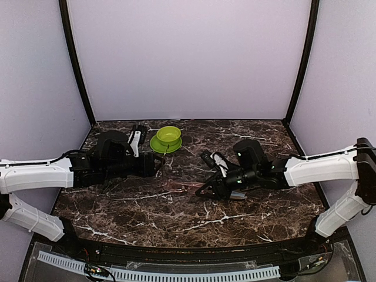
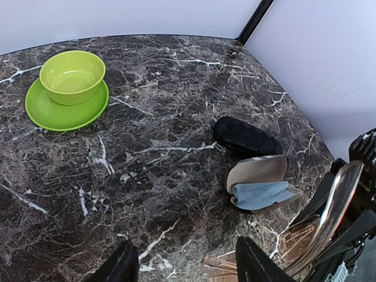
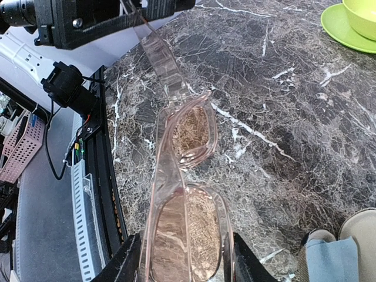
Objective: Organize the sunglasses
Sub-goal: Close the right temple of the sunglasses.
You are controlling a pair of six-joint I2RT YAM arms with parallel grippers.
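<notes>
The sunglasses (image 3: 188, 176), a pair with a clear pink frame and reddish-brown lenses, lie lengthwise between the fingers of my right gripper (image 3: 185, 255), which is shut on one lens well above the marble table (image 3: 282, 88). One temple arm rises toward my left gripper (image 3: 106, 17). In the left wrist view my left gripper (image 2: 185, 255) stands open, its fingers wide apart, and a tip of the sunglasses (image 2: 220, 261) shows between them without touching. From above, the sunglasses (image 1: 187, 186) sit faintly between the left gripper (image 1: 160, 164) and the right gripper (image 1: 212, 187).
An open brown-and-beige case (image 2: 258, 176) holding a blue cloth lies beside a black bumpy case (image 2: 244, 136), close to the right arm. A green bowl (image 2: 71, 75) on a green saucer (image 2: 59, 114) stands at the back of the table. The table's front edge (image 3: 108, 176) is well below the glasses.
</notes>
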